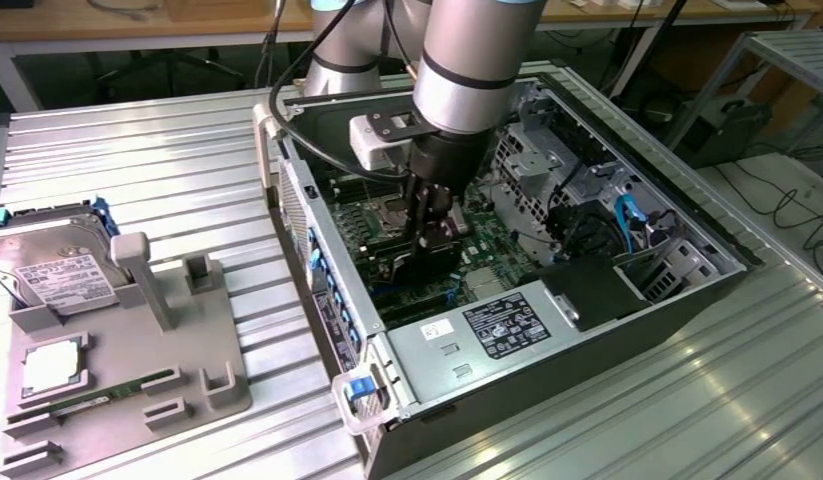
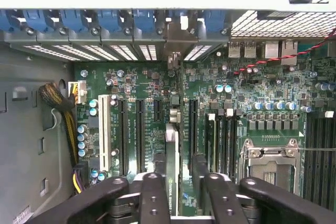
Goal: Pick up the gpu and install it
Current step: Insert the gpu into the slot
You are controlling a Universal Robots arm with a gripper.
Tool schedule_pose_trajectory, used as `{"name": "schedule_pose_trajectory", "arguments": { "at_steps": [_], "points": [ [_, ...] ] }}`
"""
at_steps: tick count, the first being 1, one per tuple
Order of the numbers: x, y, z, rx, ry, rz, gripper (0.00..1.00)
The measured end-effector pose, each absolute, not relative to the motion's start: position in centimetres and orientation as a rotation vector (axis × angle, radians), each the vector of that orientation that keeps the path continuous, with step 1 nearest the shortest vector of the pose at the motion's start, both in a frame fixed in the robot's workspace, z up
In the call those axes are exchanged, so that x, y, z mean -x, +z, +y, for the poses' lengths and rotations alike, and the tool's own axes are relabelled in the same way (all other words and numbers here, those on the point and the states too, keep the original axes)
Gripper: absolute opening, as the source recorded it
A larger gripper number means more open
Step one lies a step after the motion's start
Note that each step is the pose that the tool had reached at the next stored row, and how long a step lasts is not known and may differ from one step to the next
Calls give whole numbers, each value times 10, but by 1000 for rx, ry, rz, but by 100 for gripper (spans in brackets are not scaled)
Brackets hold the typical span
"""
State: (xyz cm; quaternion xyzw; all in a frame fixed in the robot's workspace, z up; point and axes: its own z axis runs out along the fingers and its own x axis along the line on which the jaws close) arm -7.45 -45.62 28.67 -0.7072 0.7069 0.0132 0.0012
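**Gripper closing around the gpu inside the open computer case**

The gripper [image 2: 172, 192], partly closed, has the gpu [image 2: 171, 169] on edge between its still-closing fingers [image 2: 153, 195], not yet clasped, above the motherboard [image 2: 273, 103] and in line with its expansion slots [image 2: 131, 135]. The computer case [image 1: 571, 345] lies open on a ribbed metal table [image 1: 144, 160]. Near the table's edge at the exterior view's left, a grey holder tray [image 1: 184, 345] carries a hard drive [image 1: 44, 270]. Wooden benches [image 1: 64, 20] stand behind.
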Motion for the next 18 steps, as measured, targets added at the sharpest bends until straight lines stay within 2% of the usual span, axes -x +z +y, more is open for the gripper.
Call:
{"name": "schedule_pose_trajectory", "arguments": {
  "at_steps": [2, 3, 4, 6, 18],
  "points": [
    [75, 287, -456, 2220, 41, 2219, 20],
    [75, 287, -456, 2220, 41, 2219, 20],
    [74, 287, -456, 2220, 41, 2219, 14],
    [75, 287, -456, 2220, 41, 2219, 11],
    [75, 287, -456, 2220, 41, 2219, 11]
  ]
}}
